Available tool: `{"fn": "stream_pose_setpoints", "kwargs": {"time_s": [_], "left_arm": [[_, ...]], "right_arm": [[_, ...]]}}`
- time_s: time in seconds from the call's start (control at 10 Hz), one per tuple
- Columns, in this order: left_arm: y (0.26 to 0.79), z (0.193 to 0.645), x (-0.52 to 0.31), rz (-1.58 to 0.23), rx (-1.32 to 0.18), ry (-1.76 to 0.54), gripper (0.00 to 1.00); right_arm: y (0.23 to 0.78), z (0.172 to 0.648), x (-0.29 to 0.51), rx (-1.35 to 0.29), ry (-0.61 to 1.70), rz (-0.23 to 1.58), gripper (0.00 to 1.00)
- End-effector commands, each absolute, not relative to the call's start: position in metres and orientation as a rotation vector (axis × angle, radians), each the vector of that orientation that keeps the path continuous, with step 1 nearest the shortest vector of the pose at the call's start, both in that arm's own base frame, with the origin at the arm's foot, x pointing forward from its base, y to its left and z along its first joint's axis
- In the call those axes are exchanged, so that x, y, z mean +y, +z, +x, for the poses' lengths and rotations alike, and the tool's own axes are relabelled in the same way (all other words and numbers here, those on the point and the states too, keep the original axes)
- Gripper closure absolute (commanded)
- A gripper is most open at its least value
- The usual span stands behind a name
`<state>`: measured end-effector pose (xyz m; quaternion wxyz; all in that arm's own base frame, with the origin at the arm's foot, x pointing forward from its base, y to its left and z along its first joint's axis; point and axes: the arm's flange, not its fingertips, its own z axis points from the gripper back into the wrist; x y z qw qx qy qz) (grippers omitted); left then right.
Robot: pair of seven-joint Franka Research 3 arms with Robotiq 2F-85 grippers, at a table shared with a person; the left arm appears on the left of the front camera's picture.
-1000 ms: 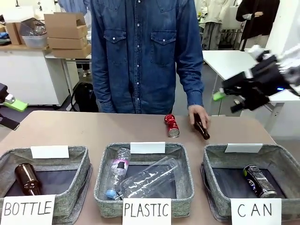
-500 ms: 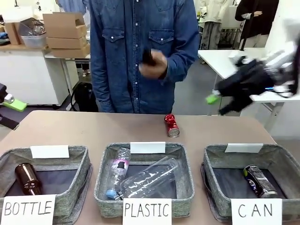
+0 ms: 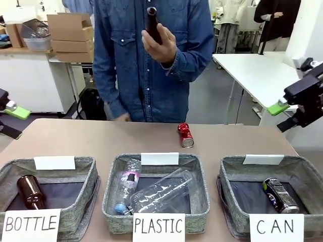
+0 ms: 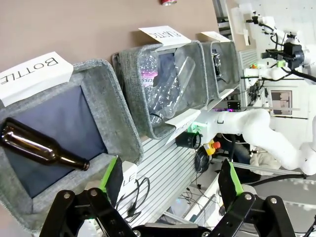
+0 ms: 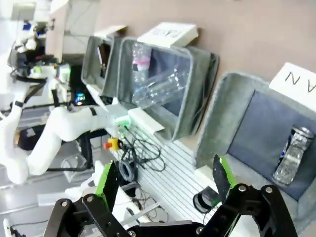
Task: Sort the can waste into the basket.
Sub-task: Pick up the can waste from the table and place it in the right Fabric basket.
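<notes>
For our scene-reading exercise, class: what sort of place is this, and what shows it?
Probably a robotics lab or workshop set up for waste sorting. The clues are the robot's right gripper, the grey baskets signed BOTTLE, PLASTIC and CAN, and the cardboard boxes and white work table behind the person.

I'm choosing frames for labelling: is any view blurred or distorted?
Front view: evenly lit, red can crisp, the person's raised hand slightly soft. Left wrist view: sharp but rolled, BOTTLE basket edges bowed by the wide lens. Right wrist view: soft throughout, dark can smeared.
</notes>
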<state>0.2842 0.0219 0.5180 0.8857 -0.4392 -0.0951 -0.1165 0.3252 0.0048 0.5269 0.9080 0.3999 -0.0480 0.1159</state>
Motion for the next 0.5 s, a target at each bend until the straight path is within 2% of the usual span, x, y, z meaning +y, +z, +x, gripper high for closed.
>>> {"fn": "stream_pose_setpoints", "kwargs": {"time_s": [0.0, 0.1, 0.3, 0.4], "left_arm": [[0.517, 0.282, 0.022, -0.913, -0.189, -0.238, 0.0], [0.517, 0.282, 0.022, -0.913, -0.189, -0.238, 0.0], [0.517, 0.282, 0.022, -0.913, -0.189, -0.238, 0.0], [0.517, 0.282, 0.022, -0.913, -0.189, -0.238, 0.0]], "right_arm": [[0.515, 0.355, 0.043, -0.205, 0.227, 0.797, 0.0], [0.508, 0.375, 0.069, -0.248, 0.224, 0.746, 0.0], [0.499, 0.41, 0.101, -0.209, 0.257, 0.739, 0.0], [0.503, 0.406, 0.089, -0.221, 0.225, 0.744, 0.0]]}}
